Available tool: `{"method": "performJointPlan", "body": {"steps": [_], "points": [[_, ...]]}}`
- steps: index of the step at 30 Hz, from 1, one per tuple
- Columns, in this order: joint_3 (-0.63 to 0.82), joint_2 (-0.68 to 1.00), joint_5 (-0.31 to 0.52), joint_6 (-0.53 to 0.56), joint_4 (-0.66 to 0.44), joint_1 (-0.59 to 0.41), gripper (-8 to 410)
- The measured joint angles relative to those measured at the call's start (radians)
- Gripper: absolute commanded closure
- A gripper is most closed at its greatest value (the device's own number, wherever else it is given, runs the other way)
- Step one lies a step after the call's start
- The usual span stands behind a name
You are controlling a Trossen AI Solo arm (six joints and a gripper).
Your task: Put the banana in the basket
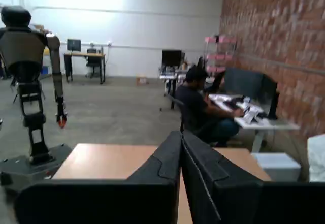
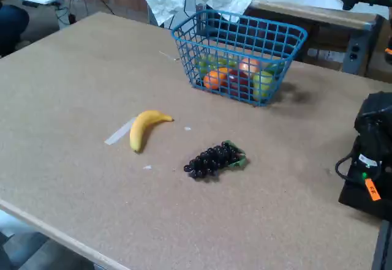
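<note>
Just banana (image 2: 143,128), curved yellow, brownish stem tip.

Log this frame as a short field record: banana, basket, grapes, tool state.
banana: lying on the table, outside the basket, not held
basket: blue wire-mesh basket at the far side of the table, several round fruits inside
grapes: dark grape bunch on the table, right of the banana in the fixed view, apart from it
tape: pale strip beside the banana
tool: fingers together, holding nothing, aimed across the room in the wrist view
task: not yet started
</note>
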Motion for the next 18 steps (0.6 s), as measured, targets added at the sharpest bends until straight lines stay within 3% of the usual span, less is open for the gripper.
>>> {"method": "performJointPlan", "body": {"steps": [7,18], "points": [[0.100,0.279,-0.059,0.089,0.028,0.026,402],[0.121,0.611,-0.060,0.231,0.235,0.106,397]]}}
